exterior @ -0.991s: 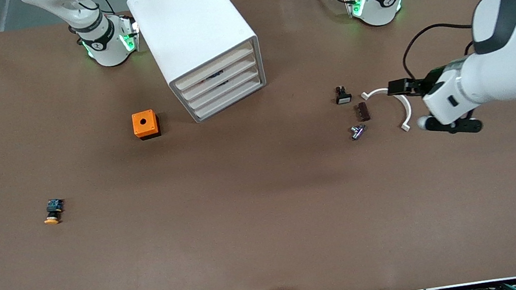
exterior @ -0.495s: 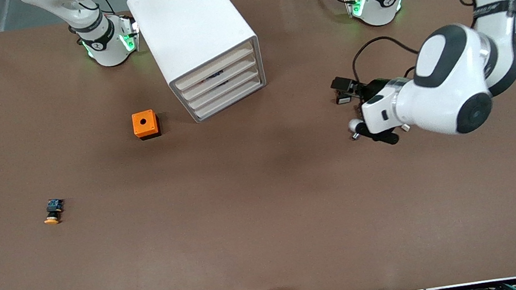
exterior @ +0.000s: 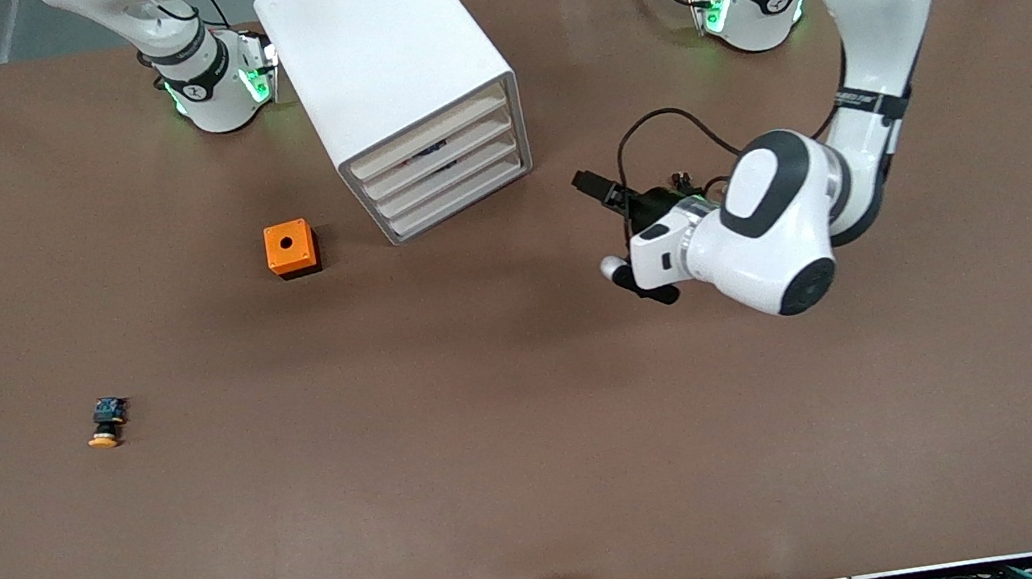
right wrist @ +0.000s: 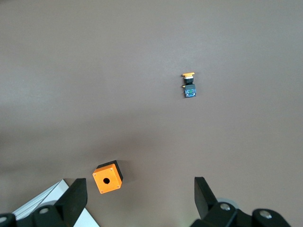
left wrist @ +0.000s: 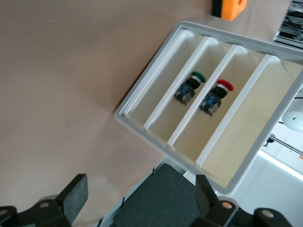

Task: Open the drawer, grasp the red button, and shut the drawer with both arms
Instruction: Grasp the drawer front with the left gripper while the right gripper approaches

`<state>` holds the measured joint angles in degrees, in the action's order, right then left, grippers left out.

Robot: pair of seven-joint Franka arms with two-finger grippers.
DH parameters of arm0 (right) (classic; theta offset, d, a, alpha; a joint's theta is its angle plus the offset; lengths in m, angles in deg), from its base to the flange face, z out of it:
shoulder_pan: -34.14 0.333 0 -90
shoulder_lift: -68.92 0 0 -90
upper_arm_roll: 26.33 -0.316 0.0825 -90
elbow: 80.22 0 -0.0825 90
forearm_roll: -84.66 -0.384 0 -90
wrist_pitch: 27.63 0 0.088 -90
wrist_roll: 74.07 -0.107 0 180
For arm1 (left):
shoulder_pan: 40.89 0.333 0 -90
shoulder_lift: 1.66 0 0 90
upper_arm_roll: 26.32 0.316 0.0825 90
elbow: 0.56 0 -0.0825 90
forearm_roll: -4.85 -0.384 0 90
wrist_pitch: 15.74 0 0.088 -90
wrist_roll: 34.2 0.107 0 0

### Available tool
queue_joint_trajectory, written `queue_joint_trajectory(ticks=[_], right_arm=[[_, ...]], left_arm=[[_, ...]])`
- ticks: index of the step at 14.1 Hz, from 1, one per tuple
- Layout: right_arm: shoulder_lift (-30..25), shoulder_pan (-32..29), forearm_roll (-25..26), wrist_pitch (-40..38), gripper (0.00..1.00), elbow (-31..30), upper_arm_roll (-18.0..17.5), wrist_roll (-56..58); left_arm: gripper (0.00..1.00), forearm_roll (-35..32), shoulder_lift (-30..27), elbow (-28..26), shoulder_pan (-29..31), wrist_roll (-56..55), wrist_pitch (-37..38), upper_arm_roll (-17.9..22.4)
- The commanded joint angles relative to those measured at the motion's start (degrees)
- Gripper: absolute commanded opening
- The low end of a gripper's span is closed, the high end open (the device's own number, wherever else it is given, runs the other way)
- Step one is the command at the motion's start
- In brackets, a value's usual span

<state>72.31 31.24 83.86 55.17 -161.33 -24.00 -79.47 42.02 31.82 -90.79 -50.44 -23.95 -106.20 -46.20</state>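
The red button (left wrist: 217, 96) was seen lying in the open second-from-top compartment (left wrist: 194, 127), straight ahead of the wide-open left gripper (exterior: 633, 278) in front of the cabinet (exterior: 382, 56), while the right gripper (right wrist: 137, 189), likewise open, waited over the orange cube (right wrist: 108, 177).

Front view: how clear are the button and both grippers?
- Front view, the button: too small. The cabinet shows only a dark speck between its front strips. The red cap is clear only in the left wrist view.
- Front view, the left gripper: it is over the table in front of the cabinet, its black fingers in plain view.
- Front view, the right gripper: it is up near the orange cube, cut off by the left edge.
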Motion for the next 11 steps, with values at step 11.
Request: queue_joint_trajectory(ticks=[11], right_arm=[[3.0,15.4,0.4,-0.6,1.0,-1.7,0.1,-31.2]], left_arm=[[0.9,22.8,2.5,-12.0,-7.8,26.6,-13.9,-0.4]])
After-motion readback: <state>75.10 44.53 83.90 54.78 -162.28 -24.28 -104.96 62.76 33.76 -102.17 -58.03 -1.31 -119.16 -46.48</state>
